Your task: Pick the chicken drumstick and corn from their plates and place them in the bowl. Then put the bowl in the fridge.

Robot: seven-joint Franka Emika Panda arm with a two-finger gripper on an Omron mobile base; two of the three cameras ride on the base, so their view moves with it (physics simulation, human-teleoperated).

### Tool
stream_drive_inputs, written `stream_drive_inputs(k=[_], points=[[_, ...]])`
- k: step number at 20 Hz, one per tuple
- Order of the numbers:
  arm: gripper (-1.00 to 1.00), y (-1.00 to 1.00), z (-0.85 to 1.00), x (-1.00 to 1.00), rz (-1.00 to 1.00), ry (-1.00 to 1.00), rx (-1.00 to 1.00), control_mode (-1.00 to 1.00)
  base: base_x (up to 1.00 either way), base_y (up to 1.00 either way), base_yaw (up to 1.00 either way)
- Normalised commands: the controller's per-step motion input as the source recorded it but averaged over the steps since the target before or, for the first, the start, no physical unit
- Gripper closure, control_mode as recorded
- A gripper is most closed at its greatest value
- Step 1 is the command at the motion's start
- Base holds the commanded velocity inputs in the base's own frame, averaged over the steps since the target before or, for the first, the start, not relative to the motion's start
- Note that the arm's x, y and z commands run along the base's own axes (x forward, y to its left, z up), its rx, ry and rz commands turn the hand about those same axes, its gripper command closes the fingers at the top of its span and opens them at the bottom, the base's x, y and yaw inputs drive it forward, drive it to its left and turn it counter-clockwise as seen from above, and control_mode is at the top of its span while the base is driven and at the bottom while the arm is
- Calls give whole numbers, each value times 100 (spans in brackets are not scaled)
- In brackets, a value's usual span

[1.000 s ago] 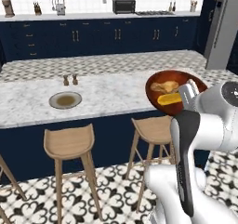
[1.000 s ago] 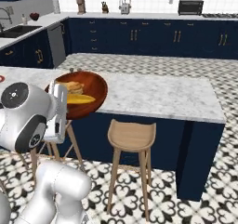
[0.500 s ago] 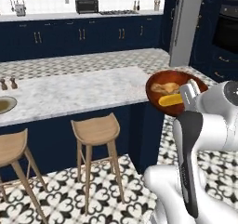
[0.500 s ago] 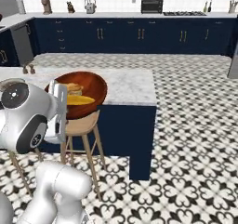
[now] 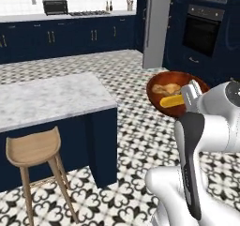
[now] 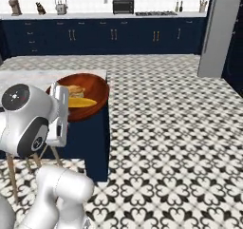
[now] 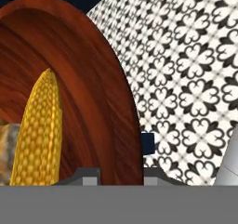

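Gripper [image 7: 120,174] pinching bowl [image 5: 157,86] rim at 6 o'clock; corn [image 5: 172,101] and drumstick [image 5: 164,89] inside.

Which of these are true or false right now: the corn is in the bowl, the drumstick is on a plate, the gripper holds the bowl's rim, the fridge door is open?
1. The corn lies in the bowl. True.
2. The chicken drumstick is on a plate. False: it lies in the bowl beside the corn.
3. The gripper is shut on the bowl's rim. True.
4. The fridge door is open. False: it is closed.
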Motion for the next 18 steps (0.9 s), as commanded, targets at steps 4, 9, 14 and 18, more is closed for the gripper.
stream_drive_inputs(k=[4, 9, 14, 18], points=[[100, 0, 0, 0, 0, 0, 0, 100, 43, -100, -4], [100, 0, 0, 0, 0, 0, 0, 100, 87, -100, -2], [100, 0, 0, 0, 0, 0, 0, 100, 100, -91, 4], [100, 0, 0, 0, 0, 0, 0, 100, 100, -39, 2]])
